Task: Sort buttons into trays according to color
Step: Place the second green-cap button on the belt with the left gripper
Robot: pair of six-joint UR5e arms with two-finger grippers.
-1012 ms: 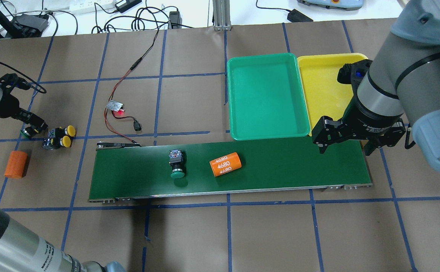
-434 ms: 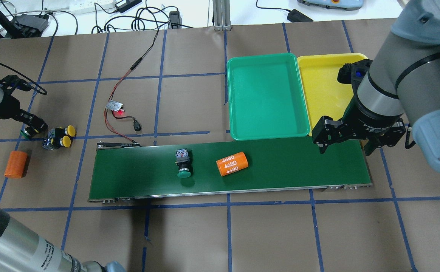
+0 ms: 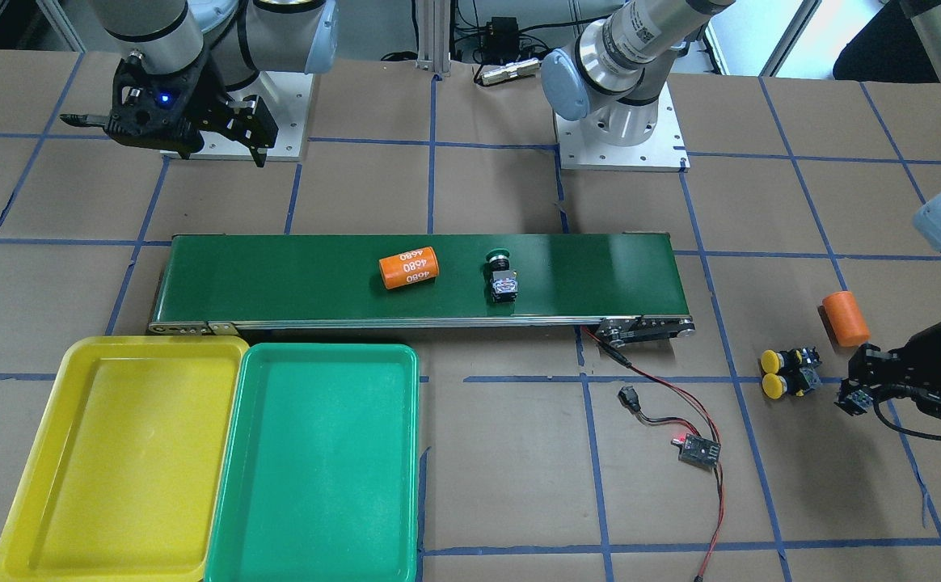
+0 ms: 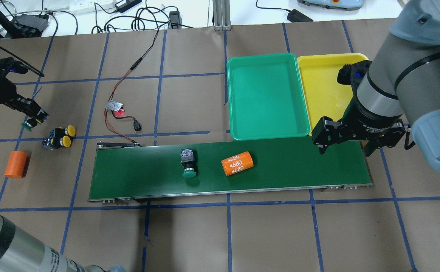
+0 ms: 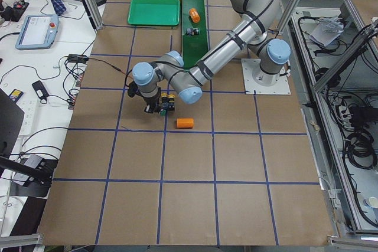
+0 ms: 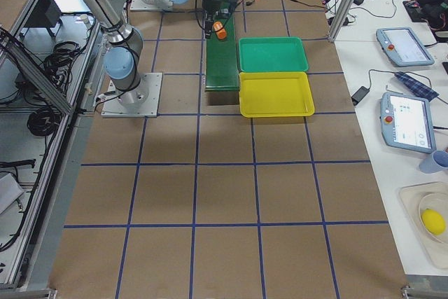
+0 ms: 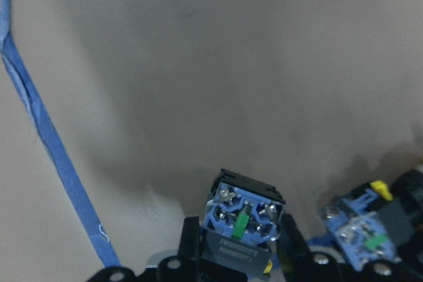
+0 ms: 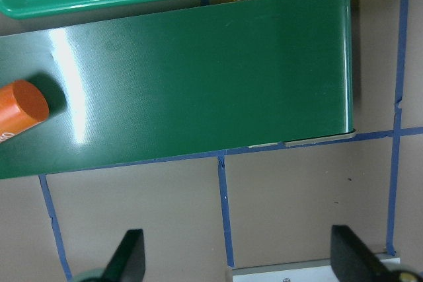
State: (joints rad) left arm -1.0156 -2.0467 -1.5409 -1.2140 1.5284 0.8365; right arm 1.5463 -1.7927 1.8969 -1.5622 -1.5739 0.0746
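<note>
Overhead exterior view takes in a brown-papered tabletop (image 4: 280,234) gridded with blue tape, with a long dark-green conveyor belt (image 4: 137,173) running across its middle. Two shallow trays sit side by side and touching just beyond the belt's right end: the green tray (image 4: 267,94) and, to its right, the yellow tray (image 4: 320,87). The right tool (image 4: 344,149) hangs over the belt's right end, in front of the yellow tray. Its fingers are spread wide with nothing between them, as the right wrist view also shows. At the far left edge, the left tool (image 4: 34,118) is clamped on a green-capped button (image 7: 241,226). The left wrist view shows a finger pressed to either side of its black body. Near the belt's middle lies an orange cylinder marked 4680 (image 4: 237,163). A plain orange cylinder (image 4: 16,164) rests on the paper well left of the belt. Just left of the marked cylinder, a second green button (image 4: 188,163) lies on its side on the belt, cap toward the near edge. Two yellow-capped buttons (image 4: 60,136) sit together on the tabletop between the belt's left end and the left tool, just beside the clamped button. A small circuit board (image 4: 115,106) with red wires and a red light lies beyond the belt's left end.
</note>
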